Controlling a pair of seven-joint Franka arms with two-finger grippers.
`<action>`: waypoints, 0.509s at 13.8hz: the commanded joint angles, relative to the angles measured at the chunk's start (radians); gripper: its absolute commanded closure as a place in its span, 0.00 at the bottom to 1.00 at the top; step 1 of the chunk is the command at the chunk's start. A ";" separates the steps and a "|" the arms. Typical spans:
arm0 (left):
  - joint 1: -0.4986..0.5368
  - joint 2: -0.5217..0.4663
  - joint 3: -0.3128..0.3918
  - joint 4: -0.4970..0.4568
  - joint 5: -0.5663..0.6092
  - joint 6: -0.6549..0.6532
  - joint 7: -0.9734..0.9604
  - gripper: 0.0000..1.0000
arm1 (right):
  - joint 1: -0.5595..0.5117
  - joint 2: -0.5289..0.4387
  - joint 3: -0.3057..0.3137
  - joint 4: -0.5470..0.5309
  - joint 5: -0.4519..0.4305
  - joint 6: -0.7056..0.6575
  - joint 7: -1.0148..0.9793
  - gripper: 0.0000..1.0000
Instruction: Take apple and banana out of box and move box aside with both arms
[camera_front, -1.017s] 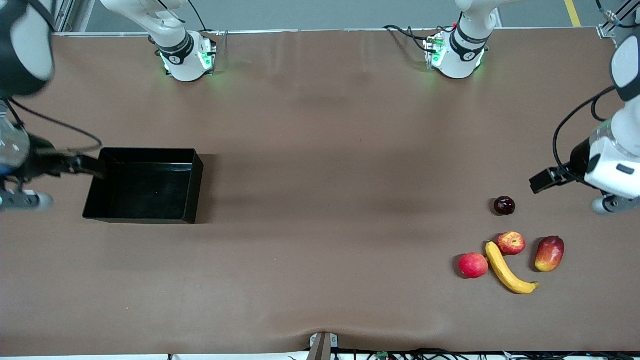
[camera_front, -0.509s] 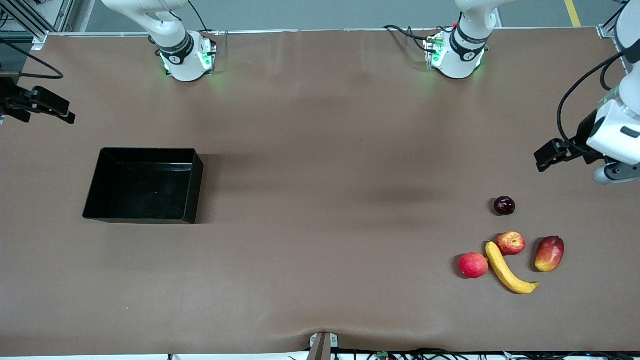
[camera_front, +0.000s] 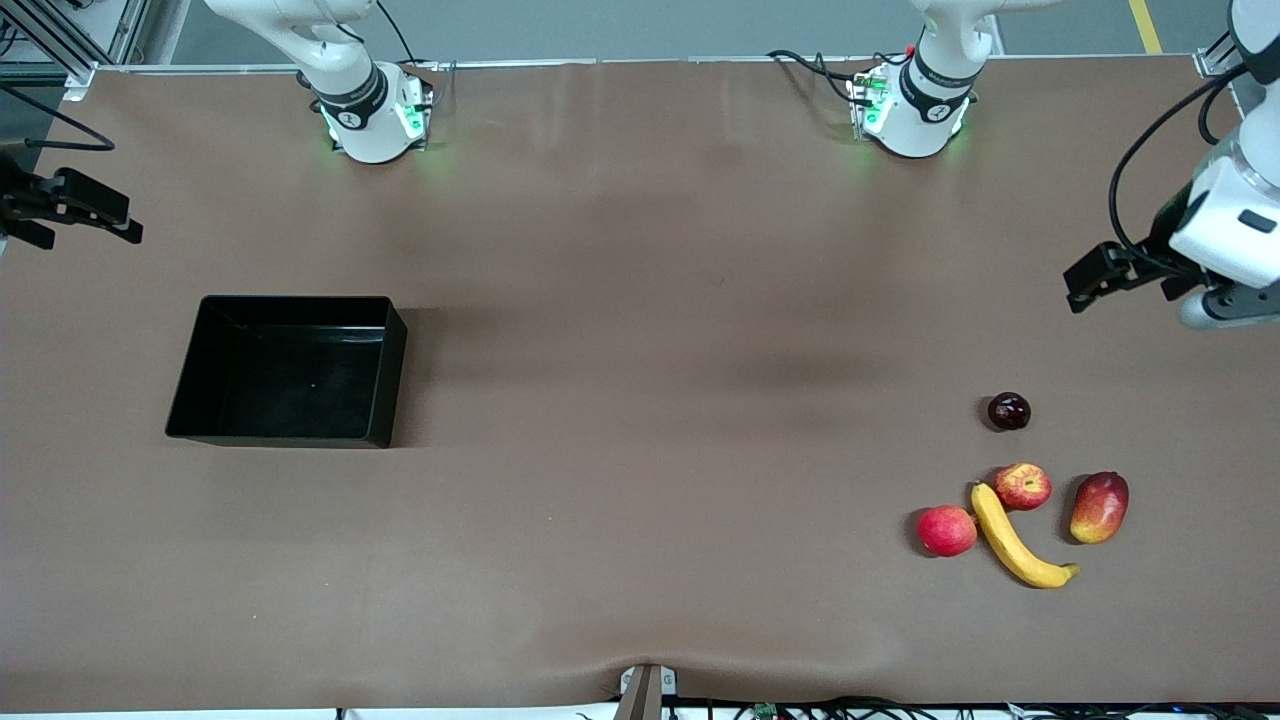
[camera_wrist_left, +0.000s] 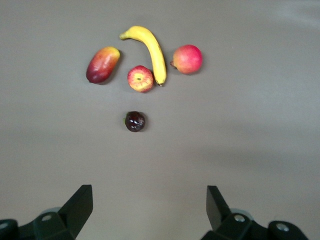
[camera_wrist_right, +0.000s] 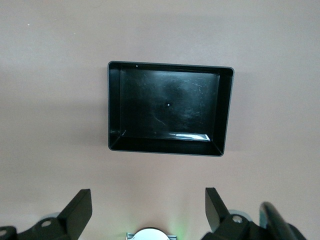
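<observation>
The black box (camera_front: 386, 372) stands empty toward the right arm's end of the table; it also shows in the right wrist view (camera_wrist_right: 226, 110). The yellow banana (camera_front: 1015, 542) lies toward the left arm's end, touching the red-and-yellow apple (camera_front: 1022, 486). Both show in the left wrist view, the banana (camera_wrist_left: 151, 50) and the apple (camera_wrist_left: 140, 79). My left gripper (camera_front: 1086, 275) is open and empty, up over bare table near the fruits (camera_wrist_left: 150, 210). My right gripper (camera_front: 95, 210) is open and empty, up over the table's end apart from the box (camera_wrist_right: 148, 212).
A pinkish-red round fruit (camera_front: 946, 530) lies beside the banana. An oval mango (camera_front: 1099, 506) lies beside the apple. A small dark plum (camera_front: 1008, 411) sits farther from the front camera than the apple. The right arm's base (camera_wrist_right: 150, 234) shows below the right wrist.
My right gripper has moved farther from the box and risen away over the table's end. My left gripper has moved up and away from the fruits. The box and fruits have not moved.
</observation>
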 joint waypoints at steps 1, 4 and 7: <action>-0.006 -0.075 0.025 -0.072 -0.036 0.007 0.044 0.00 | -0.002 -0.026 0.000 -0.021 -0.019 0.010 -0.004 0.00; -0.004 -0.104 0.025 -0.092 -0.063 0.006 0.047 0.00 | -0.010 -0.025 -0.002 -0.022 -0.010 0.024 -0.004 0.00; 0.000 -0.107 0.025 -0.079 -0.068 0.000 0.082 0.00 | -0.022 -0.021 -0.002 -0.024 -0.006 0.024 -0.006 0.00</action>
